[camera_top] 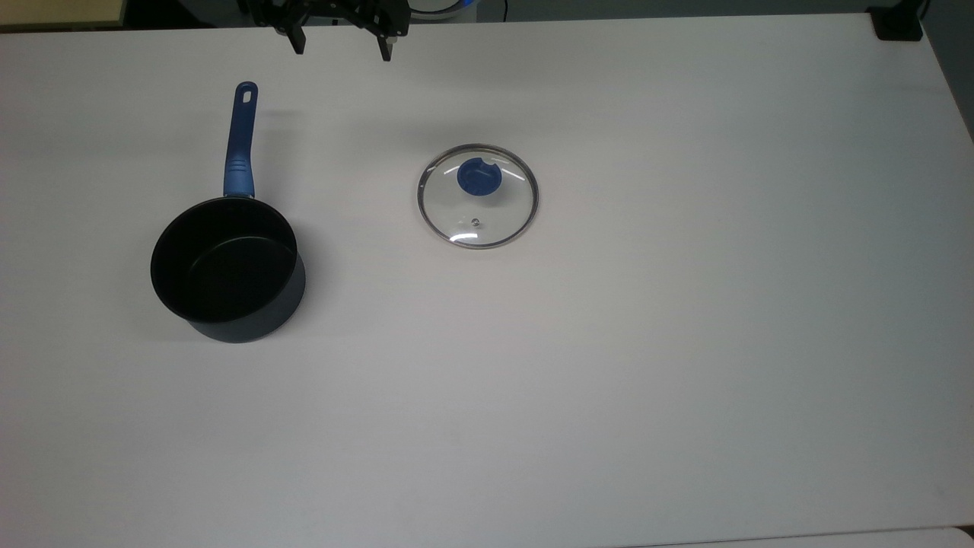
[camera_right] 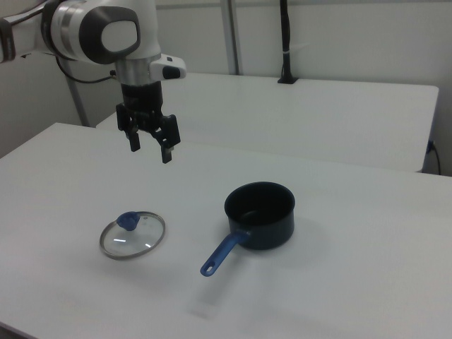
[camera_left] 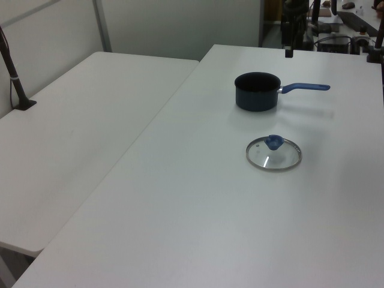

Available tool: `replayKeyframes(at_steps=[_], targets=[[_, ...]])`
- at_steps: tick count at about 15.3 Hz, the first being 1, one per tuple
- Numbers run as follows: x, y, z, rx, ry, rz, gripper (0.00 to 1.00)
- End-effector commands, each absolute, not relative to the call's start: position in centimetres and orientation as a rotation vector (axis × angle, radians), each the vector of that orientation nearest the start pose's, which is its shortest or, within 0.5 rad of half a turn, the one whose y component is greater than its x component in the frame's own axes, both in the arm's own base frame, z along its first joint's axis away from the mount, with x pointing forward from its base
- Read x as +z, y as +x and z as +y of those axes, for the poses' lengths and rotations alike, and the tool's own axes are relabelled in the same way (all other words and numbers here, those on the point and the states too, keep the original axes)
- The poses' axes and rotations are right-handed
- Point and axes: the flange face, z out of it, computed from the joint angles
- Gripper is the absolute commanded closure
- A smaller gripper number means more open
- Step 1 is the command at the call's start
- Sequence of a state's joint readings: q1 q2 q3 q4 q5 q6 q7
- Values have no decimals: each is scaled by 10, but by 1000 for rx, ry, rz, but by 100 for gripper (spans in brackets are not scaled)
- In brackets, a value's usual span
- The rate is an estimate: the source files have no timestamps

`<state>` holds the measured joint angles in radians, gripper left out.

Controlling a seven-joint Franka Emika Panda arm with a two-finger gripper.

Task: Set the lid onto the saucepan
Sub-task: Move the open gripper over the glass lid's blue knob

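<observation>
You've got one saucepan (camera_top: 227, 268), one lid (camera_top: 478, 196), one gripper (camera_right: 149, 147) with two fingers (camera_right: 167, 154). Two white tables: one table (camera_top: 685, 342) carrying the pan and lid, one second table (camera_left: 72, 150) butted beside it. One black post (camera_right: 285, 42) standing on the second table.

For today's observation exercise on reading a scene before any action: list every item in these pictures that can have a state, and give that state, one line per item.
Lid: lying flat on the table, knob up, apart from the saucepan, not gripped.
Saucepan: upright, uncovered, nothing visible inside.
Gripper: open, raised above the table, holding nothing.
Table: bearing the saucepan and lid.
</observation>
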<state>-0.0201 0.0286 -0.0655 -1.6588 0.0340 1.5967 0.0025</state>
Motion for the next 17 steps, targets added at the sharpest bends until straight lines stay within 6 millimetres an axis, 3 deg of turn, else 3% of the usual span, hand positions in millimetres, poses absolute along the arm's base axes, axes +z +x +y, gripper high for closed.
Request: replayKeyframes(at_steps=[1, 3, 9, 17], targets=[[573, 562, -61, 124, -3113, 155, 0], [577, 568, -71, 67, -3112, 185, 0], [571, 575, -72, 43, -3119, 185, 0], [525, 577, -19, 152, -3113, 70, 0]])
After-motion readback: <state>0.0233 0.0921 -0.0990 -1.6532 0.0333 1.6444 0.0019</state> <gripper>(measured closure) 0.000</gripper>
